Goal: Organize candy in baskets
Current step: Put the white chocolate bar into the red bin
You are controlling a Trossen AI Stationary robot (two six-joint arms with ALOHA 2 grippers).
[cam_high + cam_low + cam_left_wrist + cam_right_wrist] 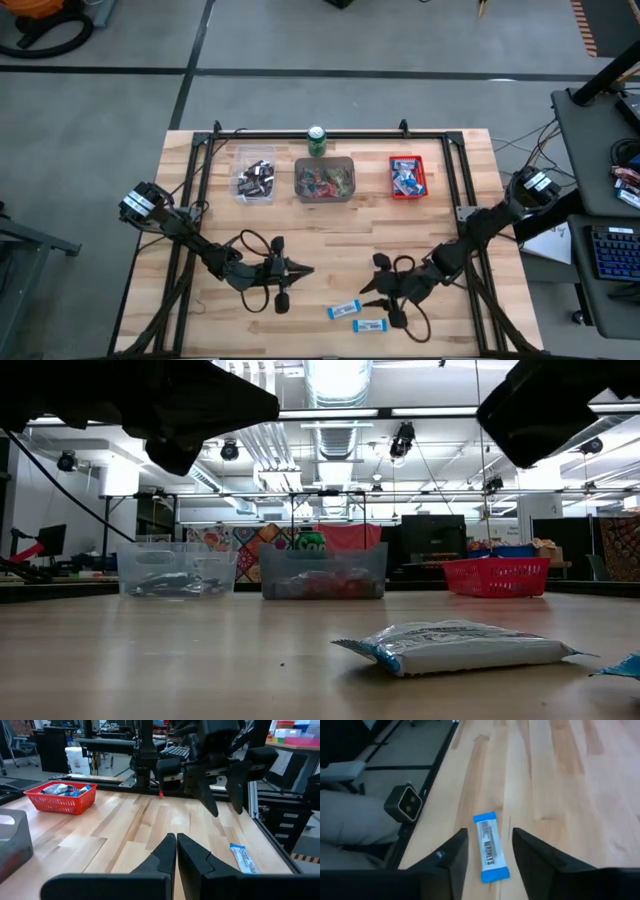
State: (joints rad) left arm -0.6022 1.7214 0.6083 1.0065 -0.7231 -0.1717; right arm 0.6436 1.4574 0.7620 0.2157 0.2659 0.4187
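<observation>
Two blue-and-white candy bars lie flat on the table near its near edge, one (pixel 345 310) and another (pixel 368 325). My right gripper (pixel 368 289) hangs open just above them. In the right wrist view, its fingers (pixel 490 856) stand on either side of one bar (pixel 489 847) without touching it. My left gripper (pixel 303 268) is shut and empty, hovering left of the right one. At the far side stand a clear basket (pixel 255 178) of dark candy, a grey basket (pixel 324 181) of mixed pieces and a red basket (pixel 408 178) of blue bars.
A green drink can (pixel 317 140) stands behind the grey basket. A black frame (pixel 330 133) runs along the far edge and down both sides of the table. Bare wood lies between the baskets and the grippers. A camera (pixel 409 803) sits at the near edge.
</observation>
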